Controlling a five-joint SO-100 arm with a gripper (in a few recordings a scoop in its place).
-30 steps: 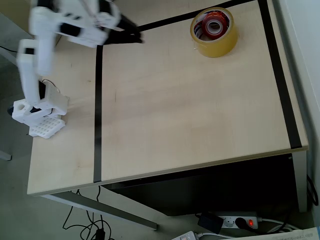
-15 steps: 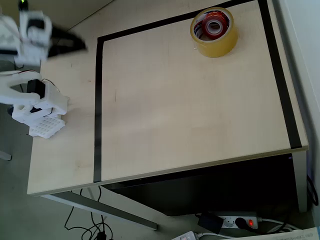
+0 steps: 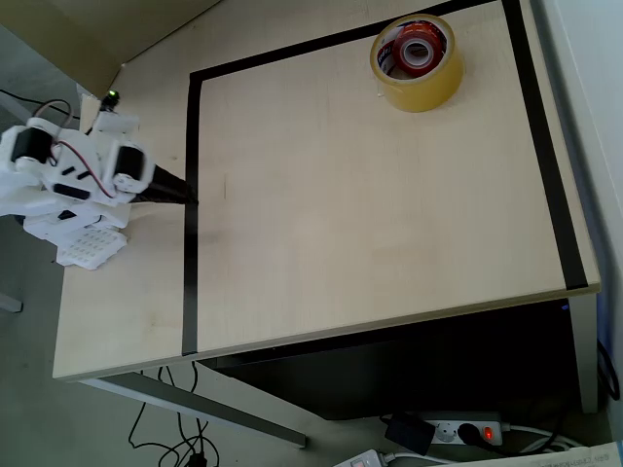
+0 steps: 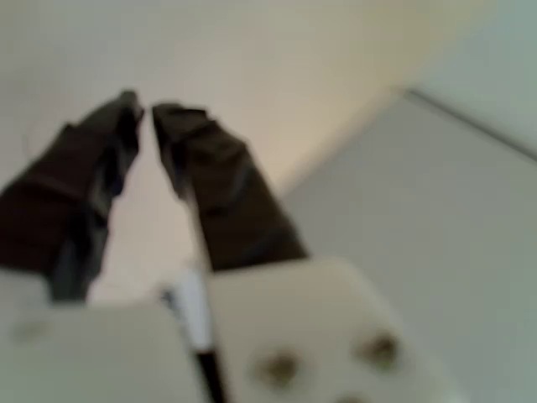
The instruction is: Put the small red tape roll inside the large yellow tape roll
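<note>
In the overhead view the large yellow tape roll [image 3: 428, 89] lies flat at the table's far right corner. The small red tape roll [image 3: 424, 39] sits inside its hole, within the white core. My gripper [image 3: 187, 197] is far off at the table's left side, folded back close to the arm's base, its black fingers pointing right at the black tape line. In the blurred wrist view the gripper [image 4: 144, 113] shows two dark fingers [image 4: 210, 185] meeting at the tips with nothing between them, above pale tabletop.
Black tape strips [image 3: 190, 272] frame a rectangle on the light wooden table [image 3: 370, 224]. The arm's white base [image 3: 78, 233] stands at the left edge. A power strip [image 3: 458, 430] and cables lie on the floor below the front edge.
The arm has swung from the far left of the table back and down towards its base, folding up. Both tape rolls have stayed put, red inside yellow.
</note>
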